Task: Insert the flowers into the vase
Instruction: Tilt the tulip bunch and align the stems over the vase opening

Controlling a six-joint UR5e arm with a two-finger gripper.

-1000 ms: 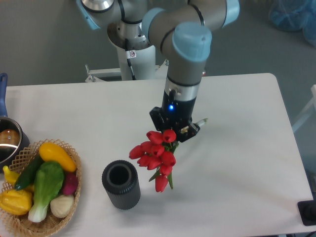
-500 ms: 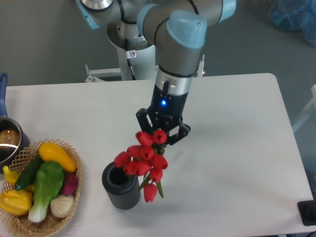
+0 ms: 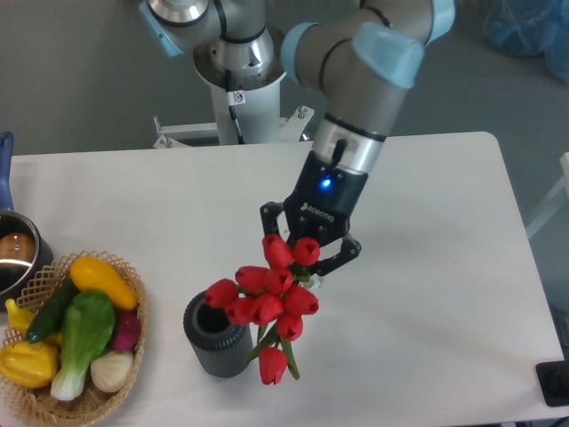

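The flowers, a bunch of red tulip buds with green stems, hang in the air just right of the vase. My gripper is shut on the flowers at their upper end, above and to the right of the vase. The vase, a dark grey ribbed cylinder, stands upright on the white table near the front edge. Its round mouth shows open, with the leftmost buds overlapping its right rim. Whether any stem is inside the mouth is hidden by the buds.
A wicker basket with yellow, green and red toy vegetables sits at the front left. A metal pot with a blue handle is at the left edge. The robot's base stands behind the table.
The arm's wrist has swung to the right and the forearm now leans in from the upper right. The flowers have stayed by the vase's right rim, but higher up.
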